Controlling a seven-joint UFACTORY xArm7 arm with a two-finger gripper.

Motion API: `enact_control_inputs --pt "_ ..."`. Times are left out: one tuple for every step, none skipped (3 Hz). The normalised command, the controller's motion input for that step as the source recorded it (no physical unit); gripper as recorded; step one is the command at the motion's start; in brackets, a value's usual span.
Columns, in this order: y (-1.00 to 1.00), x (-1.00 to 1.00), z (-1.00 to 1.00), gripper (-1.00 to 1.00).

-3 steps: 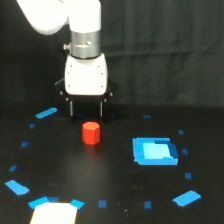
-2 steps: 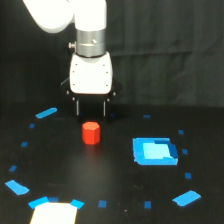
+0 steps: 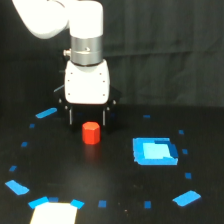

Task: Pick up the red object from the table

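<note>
Backdrop: dark, creased curtain behind a black table [image 3: 125, 200].
Jaws: two dark fingers [image 3: 70, 116] hang spread apart below the white body, nothing between them.
Gripper [image 3: 87, 117]: hovers above the surface, pointing straight down, just behind the red object.
Red object [image 3: 91, 133]: short faceted block, upright on the table, in front of the gap between the fingers, not gripped.
Blue square patch [image 3: 155, 151]: flat on the table, toward the exterior view's right of the block, apart from it.
Tape marks [image 3: 46, 113]: small blue pieces scattered around the surface.
White sheet [image 3: 54, 214]: at the bottom edge, exterior view's left.
</note>
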Motion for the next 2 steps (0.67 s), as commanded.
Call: enact_control_inputs --pt "-0.25 0.91 -0.31 -1.00" --pt "-0.14 0.21 -0.51 -1.00"
